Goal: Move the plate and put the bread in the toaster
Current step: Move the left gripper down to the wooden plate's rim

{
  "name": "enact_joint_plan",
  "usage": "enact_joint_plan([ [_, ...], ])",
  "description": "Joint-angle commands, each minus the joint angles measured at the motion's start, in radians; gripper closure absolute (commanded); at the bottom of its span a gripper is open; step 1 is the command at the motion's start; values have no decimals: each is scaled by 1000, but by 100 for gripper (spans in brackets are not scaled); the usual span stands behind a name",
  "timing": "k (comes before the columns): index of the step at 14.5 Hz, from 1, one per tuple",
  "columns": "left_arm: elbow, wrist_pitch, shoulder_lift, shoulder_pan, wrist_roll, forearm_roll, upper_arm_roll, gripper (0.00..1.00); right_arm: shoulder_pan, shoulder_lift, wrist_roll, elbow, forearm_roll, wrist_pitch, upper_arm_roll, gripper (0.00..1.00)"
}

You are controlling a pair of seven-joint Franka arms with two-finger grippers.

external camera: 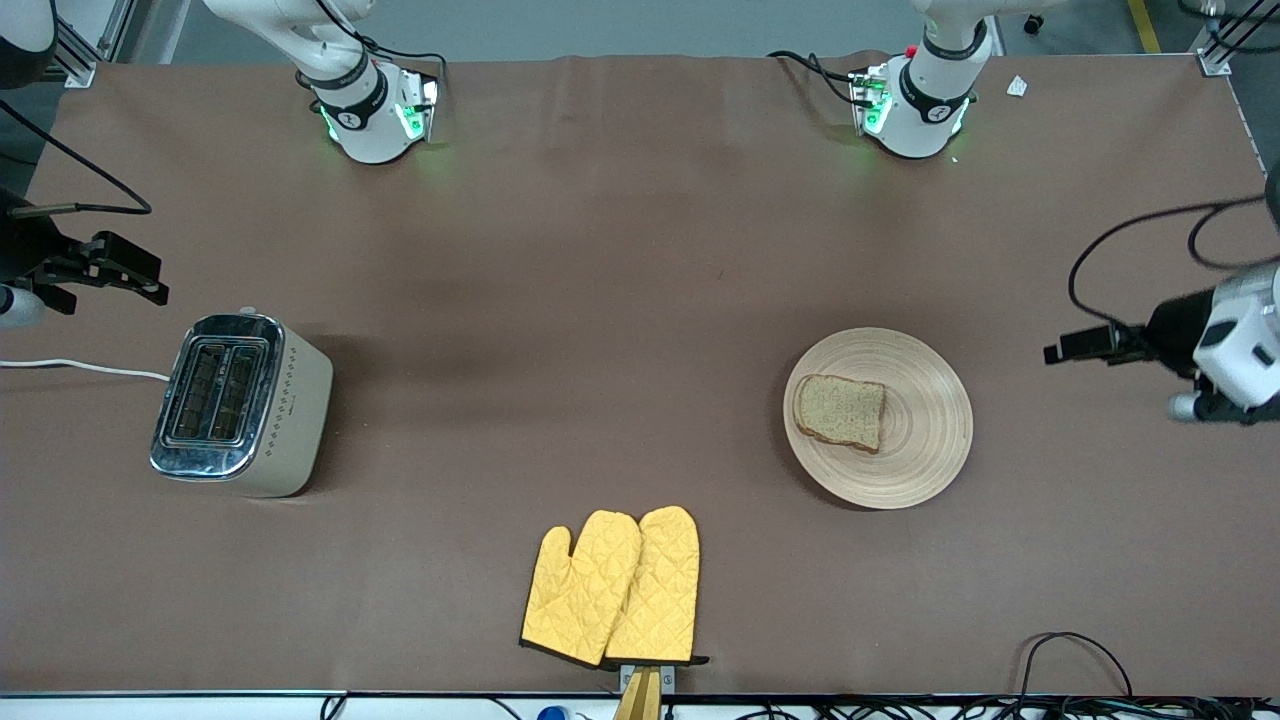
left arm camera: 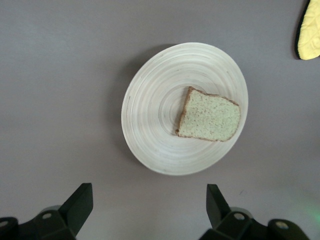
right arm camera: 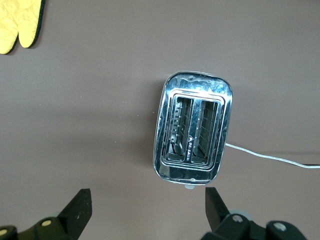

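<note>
The light-wood plate [external camera: 915, 450] lies toward the left arm's end of the table, with the brown bread slice [external camera: 841, 411] flat on it. Both show in the left wrist view, the plate [left arm camera: 155, 115] and the bread [left arm camera: 209, 116]. The chrome-topped toaster [external camera: 240, 402] stands toward the right arm's end, slots up and empty; it also shows in the right wrist view [right arm camera: 195, 131]. My left gripper [external camera: 1062, 348] [left arm camera: 148, 206] is open and empty, up in the air beside the plate. My right gripper [external camera: 140, 275] is open and empty, in the air beside the toaster [right arm camera: 148, 209].
A pair of yellow oven mitts [external camera: 615, 588] lies at the table edge nearest the front camera, between toaster and plate. The toaster's white cord [external camera: 80, 367] runs off the right arm's end of the table. Black cables hang by the left arm.
</note>
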Motion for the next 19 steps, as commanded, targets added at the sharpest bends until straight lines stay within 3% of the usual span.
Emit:
enact_joint_plan([
  [1,26,34,158,69,142,-113,-4,0,6,-18,5,-11,-3,2,-2,0],
  [5,36,49,308,110,336,-228,-4,0,6,-16,5,-11,-3,2,0,0],
  [9,39,92,382,104,437,-316,-7,0,4,-16,3,-11,-3,2,-2,0],
  [15,37,112,431,101,486,-394,-11,0,3,-16,0,-12,-3,0,-2,0],
  [19,36,112,456,98,534,-406,-11,8,4,-16,2,-12,-3,0,-2,0],
])
